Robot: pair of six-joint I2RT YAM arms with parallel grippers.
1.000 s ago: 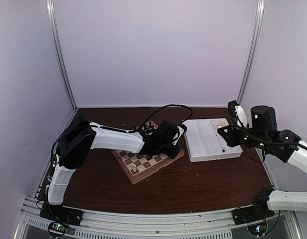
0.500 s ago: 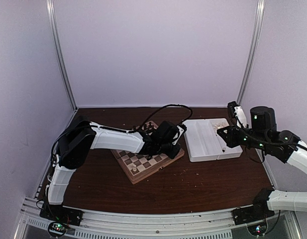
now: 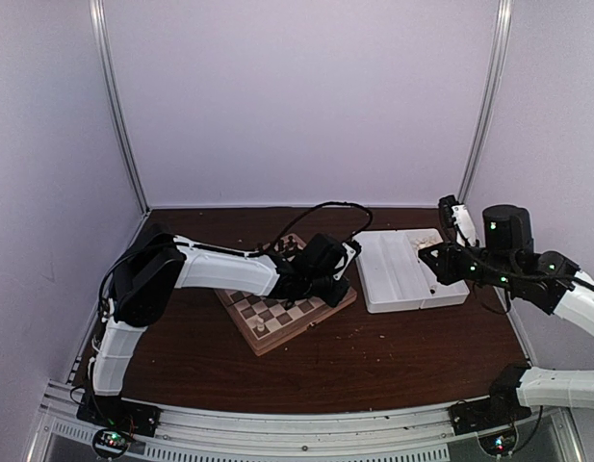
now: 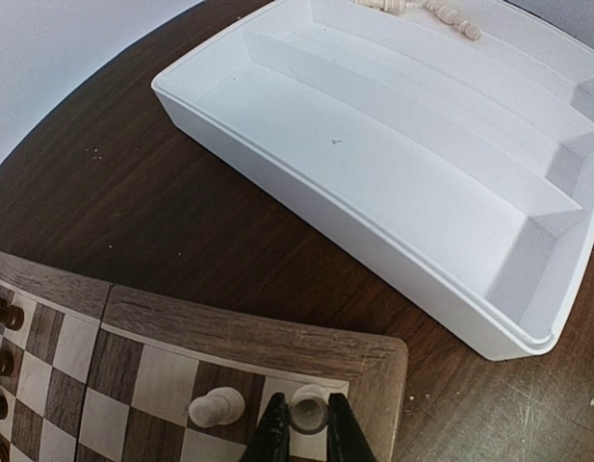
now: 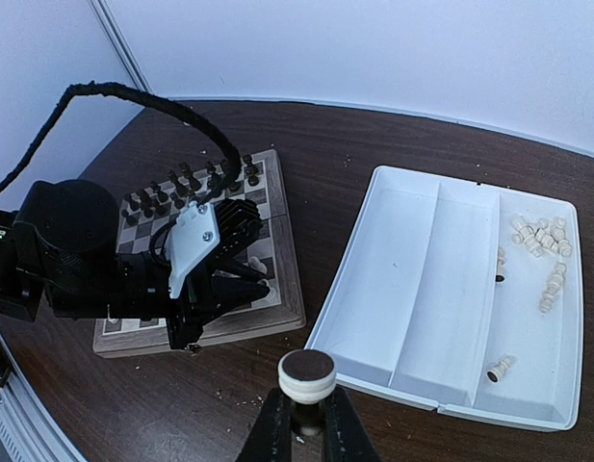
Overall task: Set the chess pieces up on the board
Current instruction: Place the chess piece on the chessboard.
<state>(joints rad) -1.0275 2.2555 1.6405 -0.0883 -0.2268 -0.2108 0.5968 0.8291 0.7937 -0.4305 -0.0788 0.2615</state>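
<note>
The board (image 3: 261, 337) lies left of centre, its rim (image 4: 248, 332) and corner in the left wrist view. My left gripper (image 4: 308, 425) is shut on a cream-white chess piece (image 4: 309, 408) standing on the corner square. Another cream piece (image 4: 218, 407) stands on the square beside it. My right gripper (image 5: 307, 409) is shut on a cream piece (image 5: 307, 375), its round base turned towards the camera, in the air over the table near the tray's front corner. In the top view the left gripper (image 3: 327, 281) is over the board and the right gripper (image 3: 433, 264) over the tray's right side.
A white three-channel tray (image 5: 441, 289) lies right of the board, with several loose cream pieces (image 5: 542, 236) in its far channel. Dark pieces (image 5: 186, 178) line the board's far side. The left arm's black cable (image 5: 133, 96) arches above the board.
The right arm has stayed still with its piece. The left arm and its piece have not moved.
</note>
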